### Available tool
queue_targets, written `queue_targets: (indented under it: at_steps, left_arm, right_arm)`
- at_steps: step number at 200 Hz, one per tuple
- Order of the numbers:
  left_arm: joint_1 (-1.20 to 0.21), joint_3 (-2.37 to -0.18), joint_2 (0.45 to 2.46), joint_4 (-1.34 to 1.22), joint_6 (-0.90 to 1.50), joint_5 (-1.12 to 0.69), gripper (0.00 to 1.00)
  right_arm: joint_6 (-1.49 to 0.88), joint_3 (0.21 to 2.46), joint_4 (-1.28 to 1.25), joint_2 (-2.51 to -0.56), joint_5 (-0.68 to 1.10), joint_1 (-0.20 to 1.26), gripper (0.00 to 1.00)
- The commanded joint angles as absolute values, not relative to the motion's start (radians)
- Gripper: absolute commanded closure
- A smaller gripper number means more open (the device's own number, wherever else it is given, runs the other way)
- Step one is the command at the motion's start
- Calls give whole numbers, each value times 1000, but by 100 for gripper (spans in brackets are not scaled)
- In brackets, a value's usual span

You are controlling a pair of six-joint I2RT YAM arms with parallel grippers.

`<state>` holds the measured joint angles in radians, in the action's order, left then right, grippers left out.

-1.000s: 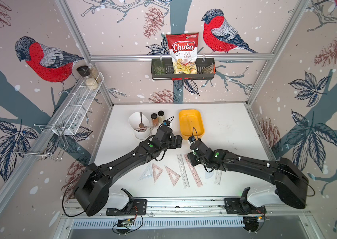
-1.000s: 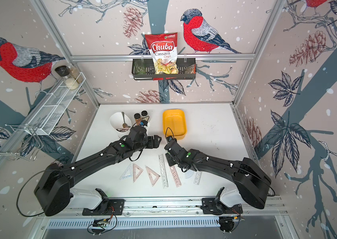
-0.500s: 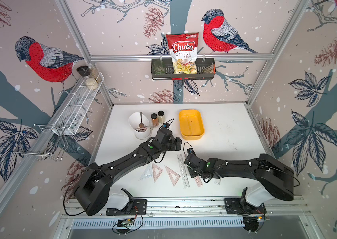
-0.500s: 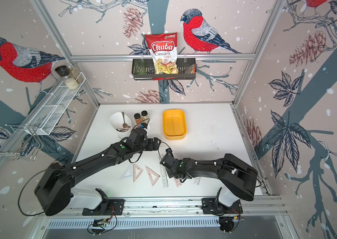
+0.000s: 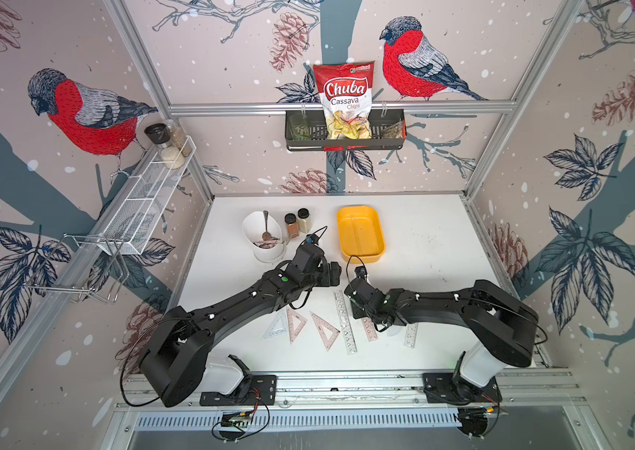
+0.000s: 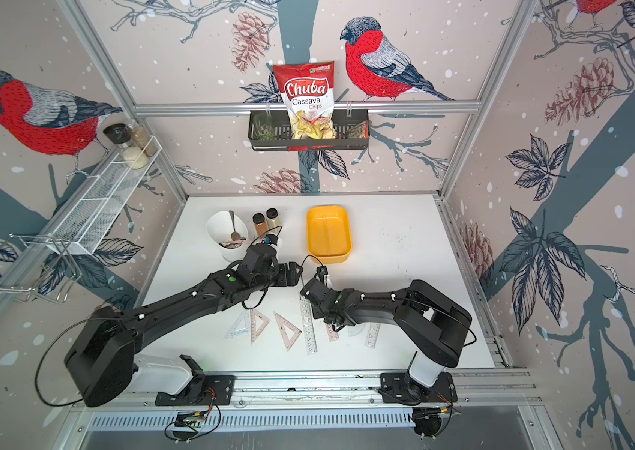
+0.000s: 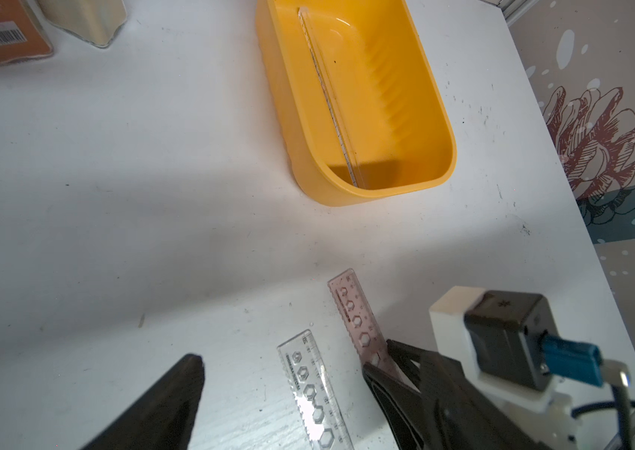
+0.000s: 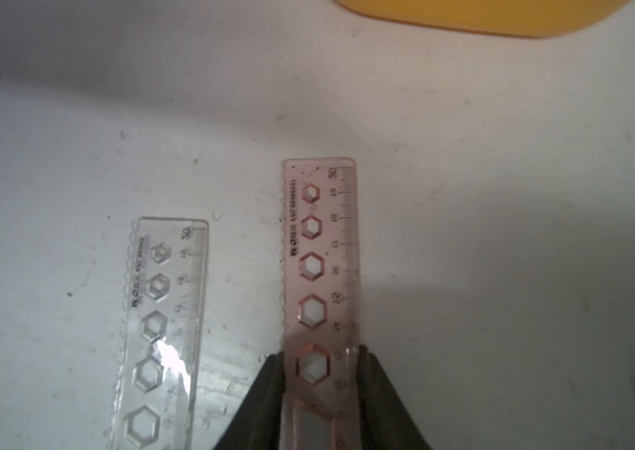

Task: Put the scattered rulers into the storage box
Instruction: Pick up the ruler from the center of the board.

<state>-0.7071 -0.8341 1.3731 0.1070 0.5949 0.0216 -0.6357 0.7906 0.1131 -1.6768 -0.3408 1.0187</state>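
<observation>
Lowered since a second ago almost straight down onto the row of rulers near the bench's (image 5: 444, 253) front edge, jaws drawn narrower: right gripper (image 8: 321, 356). Now pinches the pink stencil ruler (image 8: 319, 253) across its width, one fingertip (image 8: 271, 374) against each long edge, level with the fifth hexagon cut-out from the ruler's far end; cannot tell whether lifted clear of the bench. Right arm low and folded, reaching in from the front right corner, wrist tipped down over the row. Hardly shifted in that second: left gripper (image 5: 332, 273), jaws spread wide with nothing between them, hanging over mid-bench near the right wrist, at the end of a left arm stretched long from the front left corner. Storage box toward the far edge at mid-width, long sides running front to back; holds one clear ruler (image 7: 354, 97) lying lengthwise. Seven more pieces in a row along the front edge, counted from the left: clear set square (image 5: 277, 328), pinkish set square (image 5: 295, 322), second pinkish set square (image 5: 325, 330), clear stencil ruler (image 5: 346, 323), the gripped pink one, half-round protractor (image 6: 358, 331) partly under the right arm, short clear ruler (image 5: 411, 336). Toward the far left corner, one white bowl (image 5: 265, 255) with one spoon (image 5: 265, 226), and two spice jars (image 5: 291, 228) just beside it.
</observation>
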Motion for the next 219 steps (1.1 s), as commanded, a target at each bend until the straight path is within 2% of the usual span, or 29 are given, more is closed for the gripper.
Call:
queue_targets:
  at_steps: [1, 35, 74, 91, 123, 146, 219]
  left_arm:
    - [-707, -823, 1367, 59, 599, 8, 10]
    - [-707, -806, 1376, 33, 614, -44, 12]
    - [-715, -784, 1401, -24, 657, -153, 23]
    - [-722, -782, 1429, -51, 680, -209, 30]
    - [-745, -797, 1503, -89, 714, -274, 45]
    - [-765, -826, 1559, -85, 725, -293, 55]
    - [-785, -895, 1671, -52, 736, -294, 55]
  right_arm:
    - [-669, 809, 168, -1701, -330, 993, 66]
    - [-659, 834, 138, -1647, -260, 972, 57]
    - [-646, 759, 33, -1533, -136, 931, 54]
    - [-640, 697, -43, -1503, -57, 894, 60]
    - [-622, 624, -120, -1490, 27, 846, 82]
    - [-613, 596, -142, -1487, 39, 828, 93]
    - [-579, 535, -185, -1471, 80, 775, 97]
